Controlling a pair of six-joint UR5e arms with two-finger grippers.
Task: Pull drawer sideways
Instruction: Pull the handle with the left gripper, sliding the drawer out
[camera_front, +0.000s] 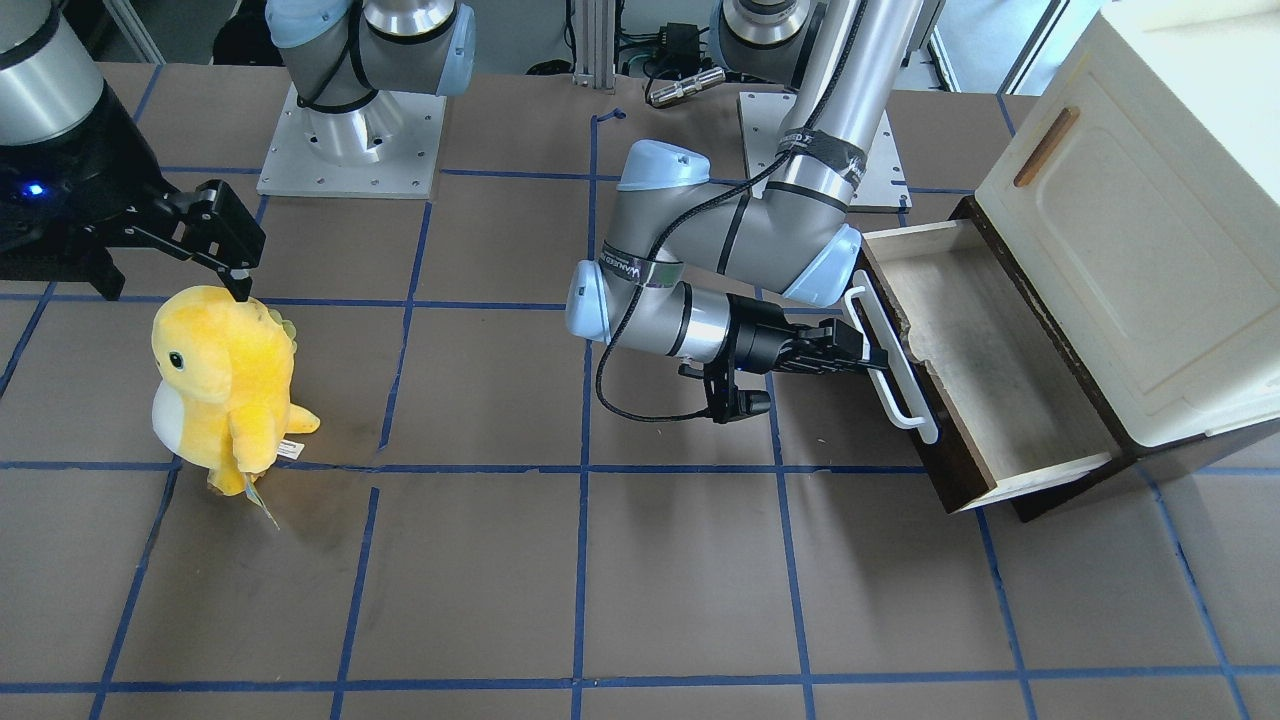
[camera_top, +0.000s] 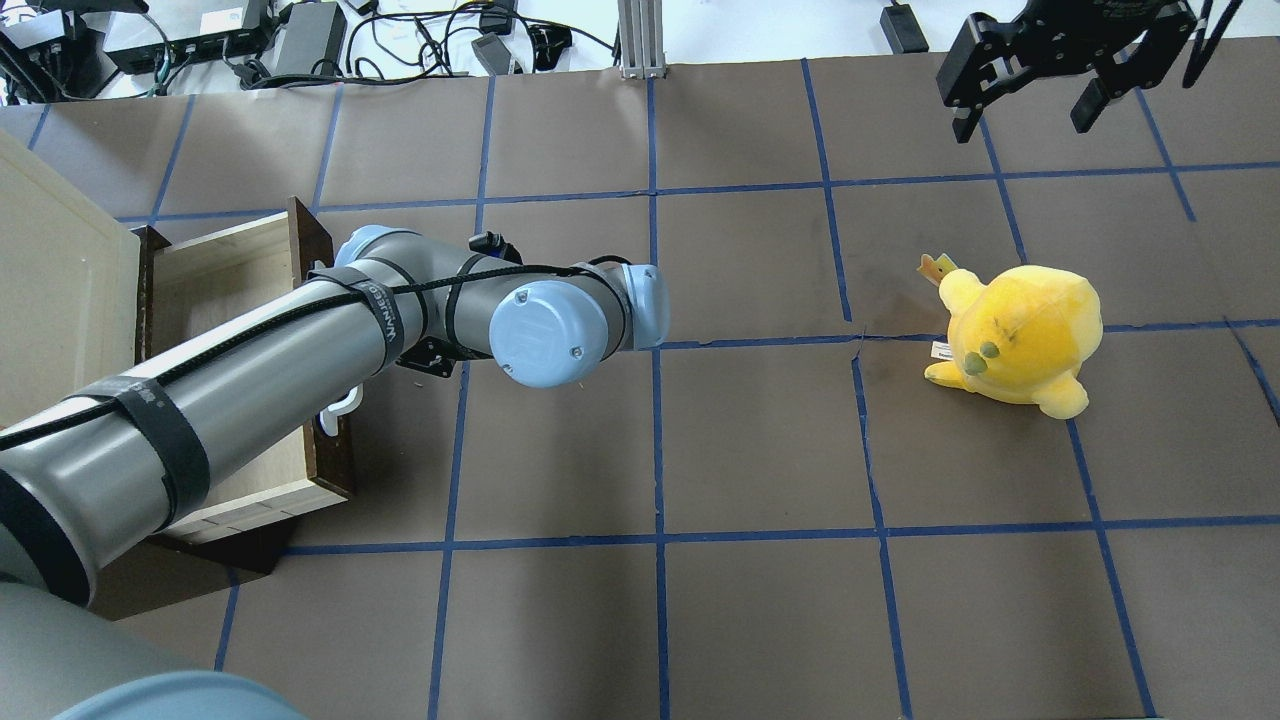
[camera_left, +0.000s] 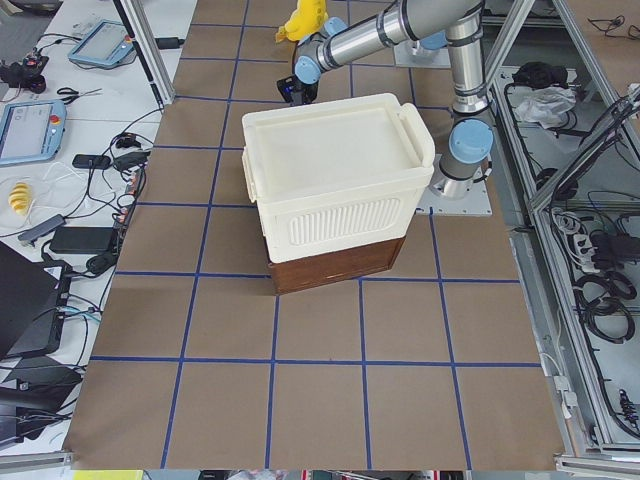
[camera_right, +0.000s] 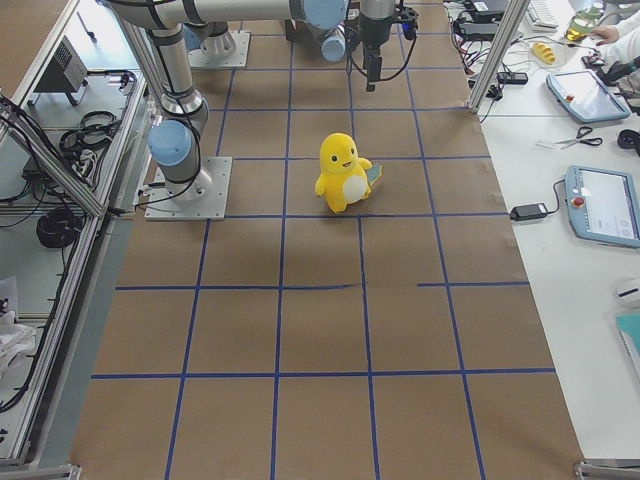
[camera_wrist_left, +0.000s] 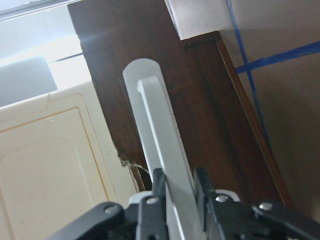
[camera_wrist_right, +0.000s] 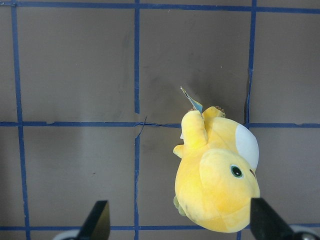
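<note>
- The left gripper (camera_wrist_left: 180, 182) is clamped on the white bar handle (camera_front: 893, 365) of the drawer (camera_front: 1010, 380), a finger on each side.
- The drawer stands pulled out under the cream cabinet (camera_front: 1150, 250) on the left side of the table (camera_front: 680, 580).
- The right gripper (camera_top: 1025, 118) hangs wide open and empty above the yellow plush (camera_front: 225, 385), on the right.
- A black strap (camera_top: 385, 318) on the left arm (camera_top: 250, 360) reads "WANE…", the rest unclear.

The drawer (camera_front: 1000, 370) stands pulled well open on the robot's left: dark brown front, long white handle (camera_front: 908, 412), pale sides, greyish-brown bottom.
</note>
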